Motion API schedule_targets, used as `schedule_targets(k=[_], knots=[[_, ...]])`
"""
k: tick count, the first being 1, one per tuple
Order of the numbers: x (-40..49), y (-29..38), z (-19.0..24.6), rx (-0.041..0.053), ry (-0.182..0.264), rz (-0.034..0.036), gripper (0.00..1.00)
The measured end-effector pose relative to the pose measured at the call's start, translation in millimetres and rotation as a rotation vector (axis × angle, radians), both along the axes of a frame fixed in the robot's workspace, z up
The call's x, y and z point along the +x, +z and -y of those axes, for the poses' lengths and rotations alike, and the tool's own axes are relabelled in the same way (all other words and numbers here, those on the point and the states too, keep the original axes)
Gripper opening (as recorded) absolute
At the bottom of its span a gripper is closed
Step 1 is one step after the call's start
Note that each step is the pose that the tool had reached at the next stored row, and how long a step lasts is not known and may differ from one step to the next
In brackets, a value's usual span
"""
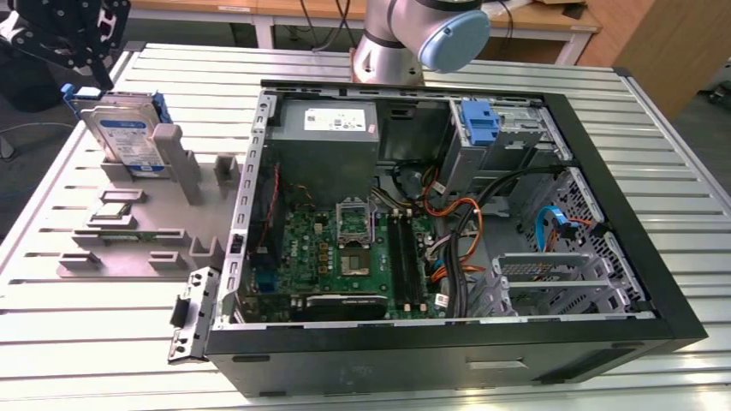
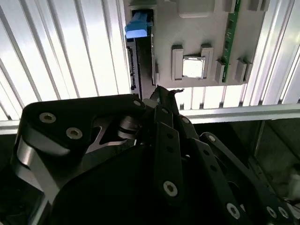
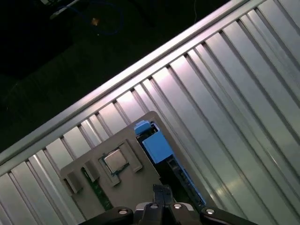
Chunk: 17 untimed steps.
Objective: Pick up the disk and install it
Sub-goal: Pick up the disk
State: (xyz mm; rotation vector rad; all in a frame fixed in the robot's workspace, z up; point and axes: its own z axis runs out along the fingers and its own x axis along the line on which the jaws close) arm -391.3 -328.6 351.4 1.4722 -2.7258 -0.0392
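Observation:
The disk (image 1: 123, 137) is a silver drive with a white-and-blue label and a blue bracket. It stands upright on edge in a grey holder (image 1: 171, 158) on the exterior view's left. Both wrist views show it edge-on, with its blue bracket end (image 2: 138, 26) (image 3: 156, 143) uppermost. My black gripper (image 1: 98, 77) hangs just above the disk's top edge, apart from it. Its fingertips (image 2: 161, 93) (image 3: 162, 193) are pressed together and hold nothing.
An open computer case (image 1: 639, 214) lies on the slatted metal table (image 1: 674, 111), with motherboard (image 1: 342, 248), cables and a blue latch (image 1: 480, 120) inside. The grey fixture plate (image 1: 194, 218) also carries a processor chip (image 2: 193, 67) and a memory stick (image 1: 115, 233). The arm's base (image 1: 400, 38) stands behind the case.

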Motion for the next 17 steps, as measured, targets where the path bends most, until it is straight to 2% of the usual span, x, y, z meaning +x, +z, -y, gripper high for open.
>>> schedule_targets(k=[17], knots=[[-0.1,-3.7,0.0,0.0112,0.288,0.0003,0.10]])
